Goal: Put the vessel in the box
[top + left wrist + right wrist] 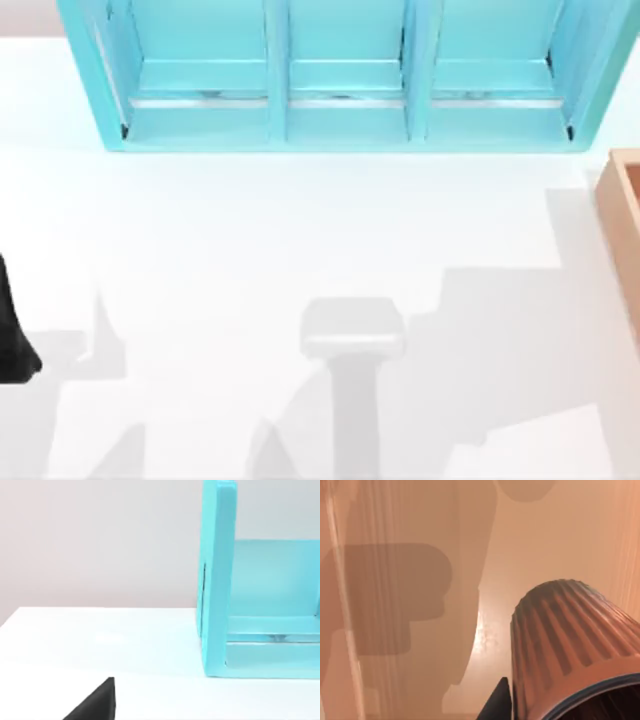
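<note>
Vessel (570, 650) tilted above the box (420, 605) floor.
Narrow base points down toward the floor, rim cropped; right tool's grip unclear, left tool's too.

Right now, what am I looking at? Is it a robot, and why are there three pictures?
Yes, it is a robot with two arms at a white table. One picture comes from a camera high above, looking down. The other two come from small cameras on each arm's wrist. A big blue shelf stands at the table's far edge, and a tan box is at the right edge. The left arm waits at the left edge. The right wrist camera looks down into the box: the right gripper seems to hold a small ribbed brown cup over the box floor.
</note>
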Controlling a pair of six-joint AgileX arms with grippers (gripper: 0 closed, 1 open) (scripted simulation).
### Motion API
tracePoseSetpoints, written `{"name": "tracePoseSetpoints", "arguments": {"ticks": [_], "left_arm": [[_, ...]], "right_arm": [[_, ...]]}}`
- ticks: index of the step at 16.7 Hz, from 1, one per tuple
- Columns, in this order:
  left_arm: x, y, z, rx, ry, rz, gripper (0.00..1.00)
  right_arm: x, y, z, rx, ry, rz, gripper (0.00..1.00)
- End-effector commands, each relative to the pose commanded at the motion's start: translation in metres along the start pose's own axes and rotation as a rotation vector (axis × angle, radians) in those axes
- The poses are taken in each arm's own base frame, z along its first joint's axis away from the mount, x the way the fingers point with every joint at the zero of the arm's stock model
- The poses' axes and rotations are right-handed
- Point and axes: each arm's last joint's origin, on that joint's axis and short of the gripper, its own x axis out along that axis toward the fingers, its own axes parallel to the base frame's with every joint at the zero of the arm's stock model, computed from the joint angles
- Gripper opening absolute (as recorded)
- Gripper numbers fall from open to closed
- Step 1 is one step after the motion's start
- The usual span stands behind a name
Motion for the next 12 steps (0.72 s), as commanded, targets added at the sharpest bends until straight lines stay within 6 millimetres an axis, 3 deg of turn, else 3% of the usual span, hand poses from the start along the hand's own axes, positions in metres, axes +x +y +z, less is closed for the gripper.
{"name": "tracePoseSetpoints", "arguments": {"ticks": [4, 8, 12], "left_arm": [[0.000, 0.000, 0.000, 0.000, 0.000, 0.000, 1.00], [0.000, 0.000, 0.000, 0.000, 0.000, 0.000, 1.00], [0.000, 0.000, 0.000, 0.000, 0.000, 0.000, 1.00]], "right_arm": [[0.033, 0.000, -0.002, 0.001, 0.001, 0.000, 0.00], [0.036, 0.000, -0.002, 0.001, 0.003, 0.002, 0.00], [0.036, 0.000, -0.002, 0.001, 0.003, 0.002, 0.30]]}}
